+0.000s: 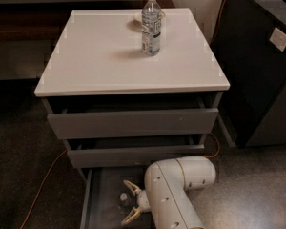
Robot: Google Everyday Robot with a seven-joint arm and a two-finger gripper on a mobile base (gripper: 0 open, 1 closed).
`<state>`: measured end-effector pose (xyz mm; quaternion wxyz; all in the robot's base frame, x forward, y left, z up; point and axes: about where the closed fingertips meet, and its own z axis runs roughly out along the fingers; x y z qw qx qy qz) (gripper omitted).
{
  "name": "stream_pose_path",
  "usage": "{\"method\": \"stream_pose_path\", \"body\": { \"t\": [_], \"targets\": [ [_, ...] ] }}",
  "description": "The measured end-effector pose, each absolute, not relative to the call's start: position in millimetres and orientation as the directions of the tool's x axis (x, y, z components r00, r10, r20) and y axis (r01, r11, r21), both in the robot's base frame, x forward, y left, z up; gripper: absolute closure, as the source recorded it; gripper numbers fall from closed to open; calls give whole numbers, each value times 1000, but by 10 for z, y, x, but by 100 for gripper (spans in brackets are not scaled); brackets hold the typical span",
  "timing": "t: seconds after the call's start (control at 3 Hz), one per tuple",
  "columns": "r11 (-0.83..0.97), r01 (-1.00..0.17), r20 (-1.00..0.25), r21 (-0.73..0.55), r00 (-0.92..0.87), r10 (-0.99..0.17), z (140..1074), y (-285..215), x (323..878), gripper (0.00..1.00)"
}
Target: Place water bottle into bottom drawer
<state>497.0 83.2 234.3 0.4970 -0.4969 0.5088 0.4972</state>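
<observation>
- Cabinet point(133, 61): white top, three grey drawers; the upper two are pushed in, which leaves the way to the lowest one free
- Robot arm point(181, 185): white, bent low in front of the cabinet's right half, reaching leftward into the pulled-out tray
- Bottom drawer point(102, 190): drawn out toward the camera with its shallow grey tray exposed; judged open far enough to take the bottle
- Tall slim bottle point(151, 25): upright near the middle of the cabinet top, a small dish point(137, 17) just behind it; not the one wanted
- Gripper point(126, 202): inside the drawer near its middle, fingers splayed wide and clamping nothing; reads as a release
- Water bottle point(124, 198): only a white cap shows, in the tray between the spread fingers; the clear body is hard to make out. Placement looks done, bar pulling the arm clear
</observation>
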Motion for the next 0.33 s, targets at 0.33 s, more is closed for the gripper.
{"method": "stream_pose_path", "body": {
  "t": [0.33],
  "targets": [
    [12,-1000,-1000,12,-12,-11,2343,832,4970,0]
  ]
}}
